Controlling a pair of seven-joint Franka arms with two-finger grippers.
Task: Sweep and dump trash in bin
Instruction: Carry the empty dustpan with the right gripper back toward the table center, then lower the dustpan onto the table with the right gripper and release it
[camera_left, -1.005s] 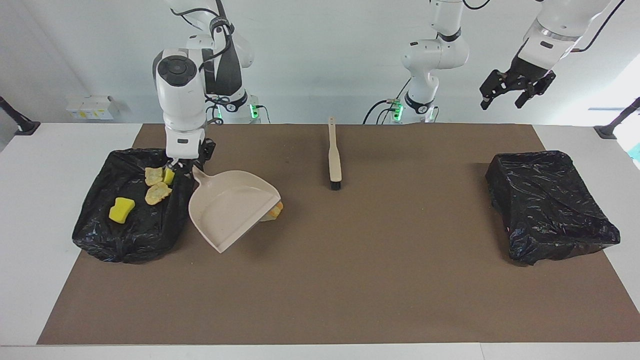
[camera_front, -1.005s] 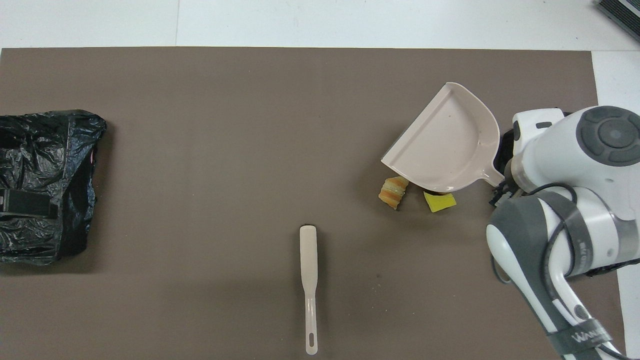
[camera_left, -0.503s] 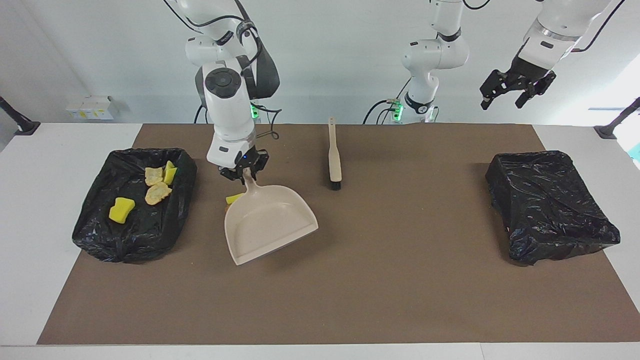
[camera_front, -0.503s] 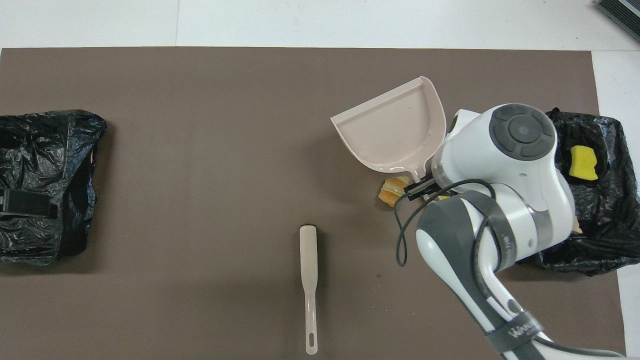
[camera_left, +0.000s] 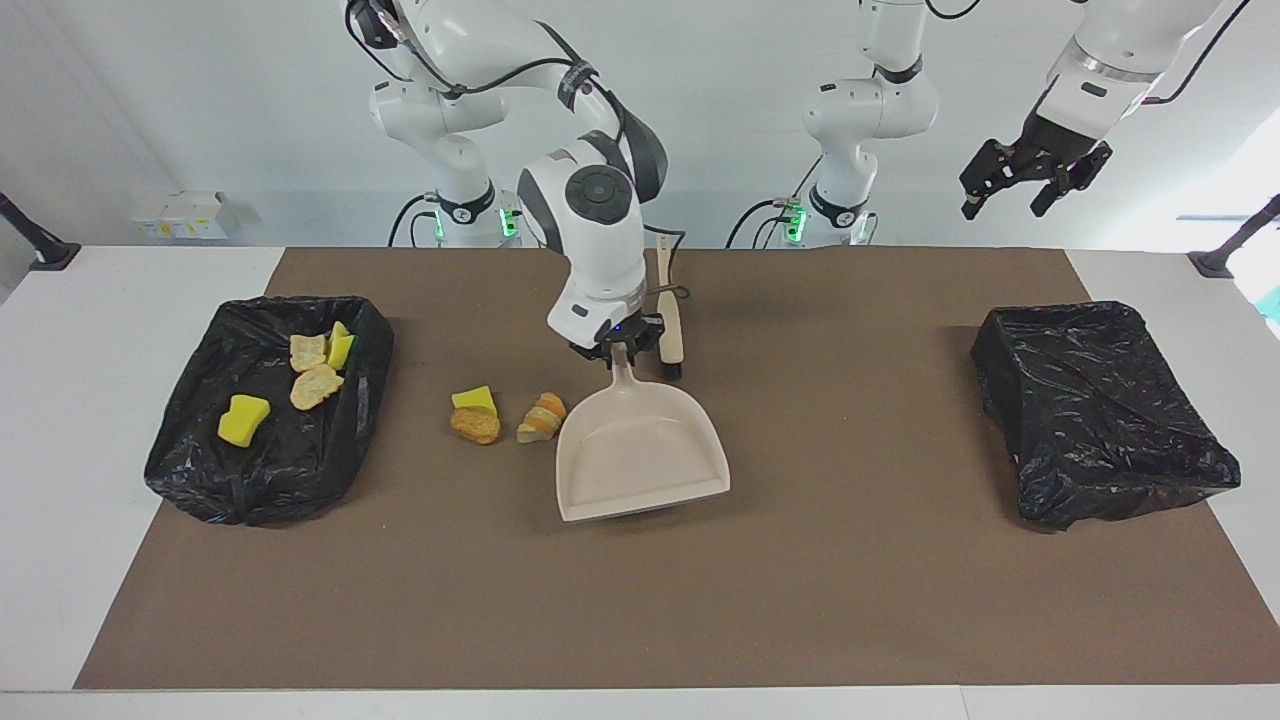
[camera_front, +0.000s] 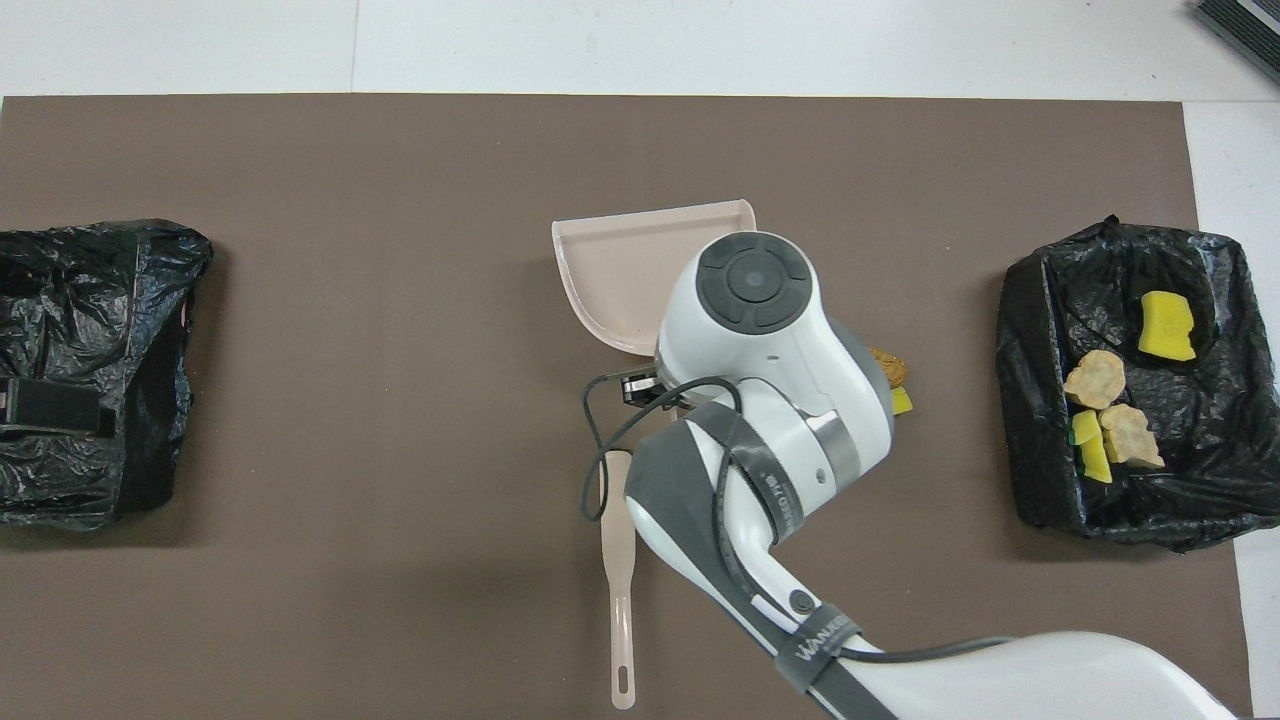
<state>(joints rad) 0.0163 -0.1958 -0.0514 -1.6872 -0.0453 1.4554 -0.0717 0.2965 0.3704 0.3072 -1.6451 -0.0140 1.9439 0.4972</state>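
My right gripper is shut on the handle of the beige dustpan, which hangs level and low over the middle of the mat. Its mouth faces away from the robots. Three pieces of trash lie on the mat beside the pan, toward the right arm's end: a yellow sponge chunk, a brown lump and an orange bread-like piece. The black-lined bin at that end holds several more scraps. The left gripper waits open, high in the air.
The beige brush lies on the mat nearer the robots than the dustpan, partly covered by the right arm; its handle shows in the overhead view. A second black-lined bin stands at the left arm's end.
The right arm swung the dustpan away from the bin to the middle of the mat and turned it level. The three scraps that it covered now show. The left arm has not moved.
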